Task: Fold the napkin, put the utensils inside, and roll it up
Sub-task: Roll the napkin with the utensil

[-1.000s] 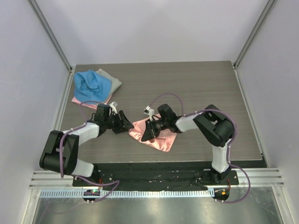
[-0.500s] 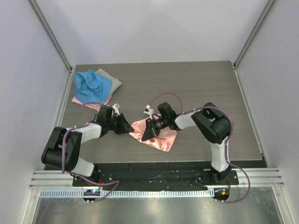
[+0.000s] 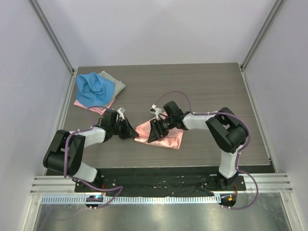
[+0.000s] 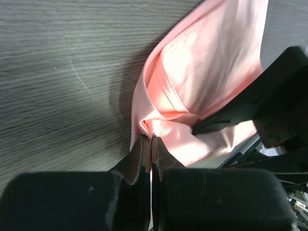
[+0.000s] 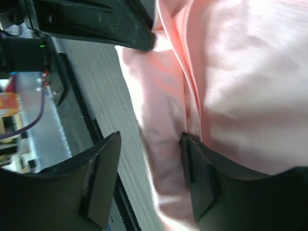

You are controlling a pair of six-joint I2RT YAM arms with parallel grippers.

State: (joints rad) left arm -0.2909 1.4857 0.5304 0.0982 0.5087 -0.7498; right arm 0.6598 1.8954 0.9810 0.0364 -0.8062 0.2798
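The salmon-pink napkin (image 3: 169, 139) lies bunched on the table's near middle, and its shiny folds fill the left wrist view (image 4: 202, 62) and the right wrist view (image 5: 236, 72). My left gripper (image 3: 131, 131) is shut on the napkin's left corner, with cloth pinched between its tips (image 4: 151, 140). My right gripper (image 3: 155, 133) stands open over the napkin's left part (image 5: 151, 139). One finger rests in a crease and the other hangs past the cloth's edge over bare table. The utensils are out of view.
A blue cloth (image 3: 94, 86) lies on a grey cloth (image 3: 115, 83) and a pink one (image 3: 83, 103) at the table's back left corner. White walls enclose the table. The black base rail (image 3: 159, 175) runs along the near edge.
My left gripper has closed on the napkin's left corner. My right gripper has opened, let go of the cloth and shifted slightly back. The napkin now lies flatter.
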